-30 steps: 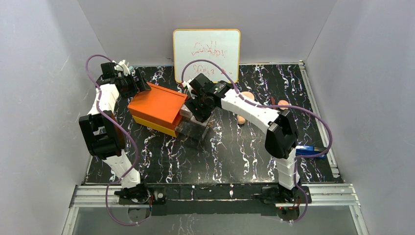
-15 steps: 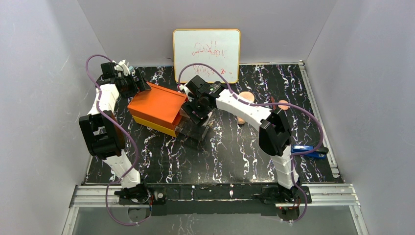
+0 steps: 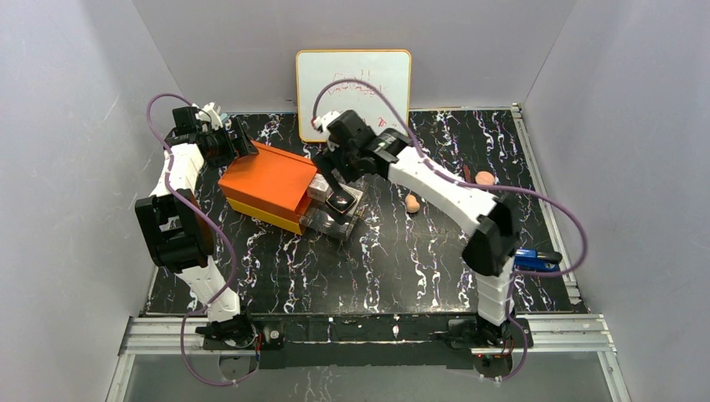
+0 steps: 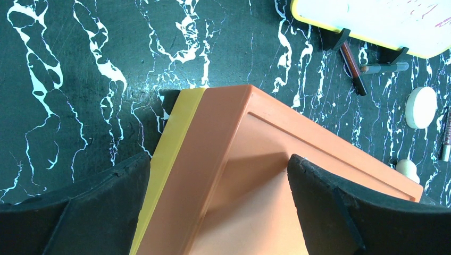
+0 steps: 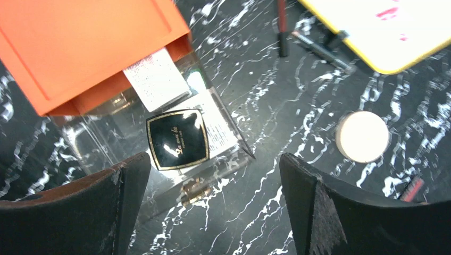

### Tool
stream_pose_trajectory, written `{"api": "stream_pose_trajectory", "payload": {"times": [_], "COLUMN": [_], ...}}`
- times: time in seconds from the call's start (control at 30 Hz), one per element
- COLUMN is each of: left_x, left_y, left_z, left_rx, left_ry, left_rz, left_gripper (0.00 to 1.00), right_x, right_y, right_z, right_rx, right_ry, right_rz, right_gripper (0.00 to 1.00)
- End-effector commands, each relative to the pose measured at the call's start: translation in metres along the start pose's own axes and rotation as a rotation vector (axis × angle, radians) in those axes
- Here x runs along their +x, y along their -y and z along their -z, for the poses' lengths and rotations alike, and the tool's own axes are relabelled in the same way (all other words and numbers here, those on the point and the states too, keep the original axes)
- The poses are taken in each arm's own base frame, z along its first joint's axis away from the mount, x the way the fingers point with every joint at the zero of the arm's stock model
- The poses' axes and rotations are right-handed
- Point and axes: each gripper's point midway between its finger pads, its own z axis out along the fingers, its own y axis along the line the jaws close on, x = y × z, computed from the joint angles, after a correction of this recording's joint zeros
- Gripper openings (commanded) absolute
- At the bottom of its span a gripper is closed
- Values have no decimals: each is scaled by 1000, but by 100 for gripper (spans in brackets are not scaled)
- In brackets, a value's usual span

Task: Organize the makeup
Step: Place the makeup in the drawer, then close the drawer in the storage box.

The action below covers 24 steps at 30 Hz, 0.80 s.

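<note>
The black square compact (image 5: 178, 139) lies in the pulled-out clear drawer (image 5: 208, 183) of the orange box (image 3: 266, 178), and it shows there from above too (image 3: 341, 201). My right gripper (image 5: 213, 175) hovers open above the drawer's front, empty, just behind the drawer in the top view (image 3: 333, 182). The tan egg-shaped sponge (image 3: 412, 203) and the peach disc (image 3: 484, 177) rest on the table to the right. Two thin pencils (image 4: 352, 68) lie by the whiteboard's foot. My left gripper (image 4: 218, 170) stands open astride the box's back corner (image 3: 243, 149).
A whiteboard (image 3: 353, 92) stands at the back of the black marbled table (image 3: 402, 268). A blue stapler-like object (image 3: 536, 258) sits by the right edge. Grey walls close in on three sides.
My right gripper has opened wider and risen back from the drawer, leaving the black compact lying inside. Its elbow swung right. The left arm has not moved.
</note>
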Motion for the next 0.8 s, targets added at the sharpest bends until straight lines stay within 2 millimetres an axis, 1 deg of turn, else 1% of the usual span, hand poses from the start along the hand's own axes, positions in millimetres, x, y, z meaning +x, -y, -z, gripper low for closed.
{"api": "stream_pose_trajectory", "payload": {"times": [0.0, 0.07, 0.13, 0.17, 0.23, 0.3, 0.4, 0.53, 0.67, 0.77], "left_x": [46, 48, 49, 48, 47, 47, 48, 46, 45, 45], "left_y": [-20, -20, -19, -19, -19, -19, -17, -16, -13, -12], "left_z": [-4, -5, -6, -5, -5, -5, -5, -3, 0, -1], "left_rx": [-87, -84, -81, -80, -83, -84, -78, -76, -72, -66], "left_ry": [-151, -155, -157, -156, -152, -152, -154, -145, -138, -140], "left_rz": [14, 16, 18, 17, 16, 18, 24, 27, 28, 33], "left_gripper": [97, 97, 97, 97, 97, 97, 97, 97, 97, 97], "right_x": [-11, 27, 66, 82, 105, 117, 122, 123, 113, 96], "right_y": [37, 46, 49, 51, 52, 53, 51, 43, 31, 22], "right_z": [49, 39, 30, 28, 23, 19, 8, -16, -38, -50], "right_rx": [185, 243, 289, 305, 315, 305, 275, 237, 179, 133], "right_ry": [129, 11, -96, -132, -174, -196, -209, -244, -244, -225], "right_rz": [-180, -239, -298, -324, -373, -421, -454, -453, -463, -479], "right_gripper": [99, 99, 99, 99, 99, 99, 99, 99, 99, 99]}}
